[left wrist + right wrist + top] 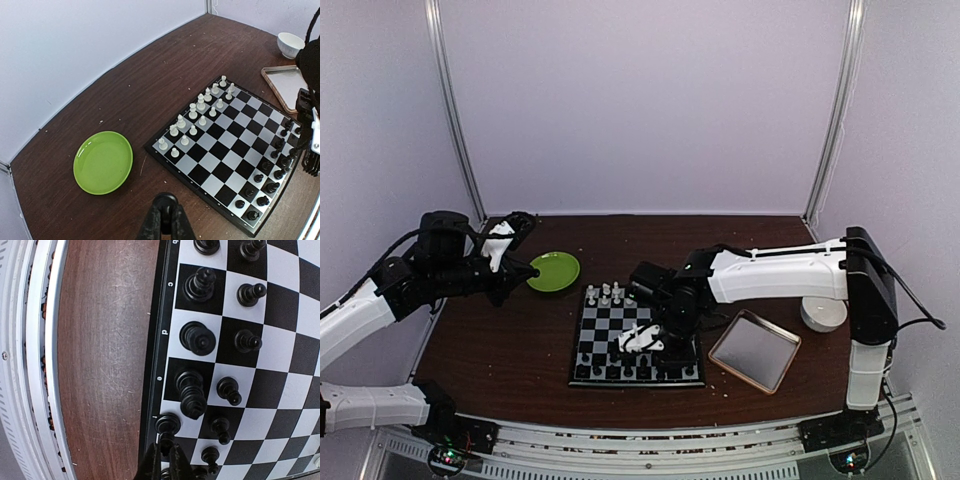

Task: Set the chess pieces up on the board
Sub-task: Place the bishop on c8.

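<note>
Letters (165,332) c, d, e on board (290,310)

The board (605,338) lies flat near the middle of the table (500,345), toward 6 o'clock, square to the near edge. It has grey-and-black checks, a thin black border and letters printed along one side. The white chess pieces (200,111) stand upright in two rows along its 12 o'clock edge. The black chess pieces (270,175) stand upright in two rows along its 6 o'clock edge.
</note>
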Robot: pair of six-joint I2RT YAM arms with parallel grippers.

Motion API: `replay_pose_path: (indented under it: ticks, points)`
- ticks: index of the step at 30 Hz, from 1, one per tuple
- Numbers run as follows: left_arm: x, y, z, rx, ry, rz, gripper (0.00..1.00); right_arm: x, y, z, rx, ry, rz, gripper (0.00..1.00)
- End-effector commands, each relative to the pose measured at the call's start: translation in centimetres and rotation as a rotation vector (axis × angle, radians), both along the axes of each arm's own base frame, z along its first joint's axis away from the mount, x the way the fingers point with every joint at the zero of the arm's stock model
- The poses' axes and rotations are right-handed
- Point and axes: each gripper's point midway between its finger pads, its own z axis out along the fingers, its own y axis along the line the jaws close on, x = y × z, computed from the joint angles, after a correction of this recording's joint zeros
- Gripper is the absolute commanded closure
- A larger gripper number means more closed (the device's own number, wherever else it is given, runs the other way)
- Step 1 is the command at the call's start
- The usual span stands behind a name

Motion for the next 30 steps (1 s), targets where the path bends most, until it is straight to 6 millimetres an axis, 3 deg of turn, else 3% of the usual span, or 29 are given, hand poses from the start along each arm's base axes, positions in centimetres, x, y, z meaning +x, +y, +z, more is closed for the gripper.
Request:
replay_pose_path:
  ticks: [1,9,13,15,17,23,25,30]
  points:
    - [0.2,-0.1,0.2,-0.008,-0.022,-0.013,1.00,1.1,0.5,-0.8,-0.017,-0.046,-0.024,0.92]
    - [0.1,-0.2,0.2,-0.010,-0.023,-0.013,1.00,1.2,0.5,-0.6,-0.016,-0.054,-0.032,0.91]
    - [0.1,-0.3,0.2,-0.012,-0.020,-0.021,1.00,0.4,0.4,0.6,0.008,-0.022,-0.009,0.82]
    - [-0.1,-0.8,0.2,-0.034,-0.006,-0.044,1.00,0.0,0.4,2.3,0.038,-0.014,0.002,0.70]
    - [-0.4,-2.0,0.3,-0.069,0.030,-0.089,1.00,0.0,0.4,4.4,0.079,-0.018,0.007,0.58]
    - [-1.1,-5.7,-0.1,-0.033,0.120,-0.177,1.00,0.5,-0.9,9.9,0.206,0.007,-0.019,0.47]
    - [-1.3,-7.3,-0.5,0.002,0.163,-0.210,1.00,1.0,-2.2,10.9,0.233,0.006,-0.044,0.46]
    - [-1.9,-11.7,-3.9,0.158,0.338,-0.288,1.00,3.7,-6.9,12.7,0.326,-0.035,-0.175,0.46]
